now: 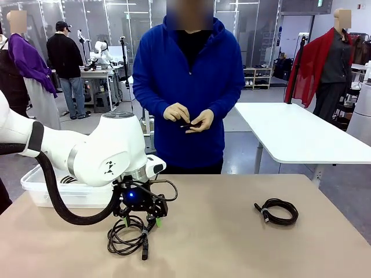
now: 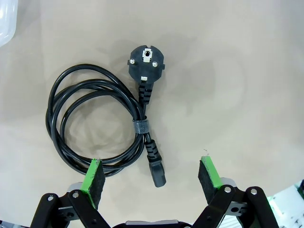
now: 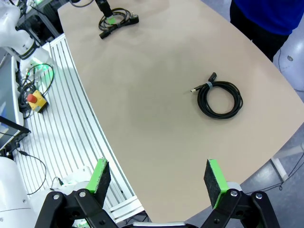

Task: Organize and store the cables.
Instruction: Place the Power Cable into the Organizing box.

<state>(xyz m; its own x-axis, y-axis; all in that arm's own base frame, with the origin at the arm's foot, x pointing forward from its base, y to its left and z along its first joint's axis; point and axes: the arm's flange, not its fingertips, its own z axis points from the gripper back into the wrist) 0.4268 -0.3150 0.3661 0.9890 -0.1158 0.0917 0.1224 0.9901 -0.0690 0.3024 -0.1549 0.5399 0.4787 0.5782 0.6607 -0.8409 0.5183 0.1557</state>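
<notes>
Left arm [image 1: 110, 147]: white rounded shells, silver joint ring [image 1: 72, 161], dark logo [image 1: 109, 168], thick black hose [image 1: 51, 184], blue LED [image 1: 130, 195] at wrist. Left end effector [image 2: 151, 176], right end effector [image 3: 159, 178]: black linkages, green pads [image 2: 93, 176], silver pivots [image 2: 227, 189].

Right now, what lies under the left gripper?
A coiled black power cable with a round plug lies on the table under the open left gripper. One green pad covers a bit of the coil.

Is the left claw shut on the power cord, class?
No; the left claw is open, its green pads standing apart with the power cord lying loose on the table.
</notes>
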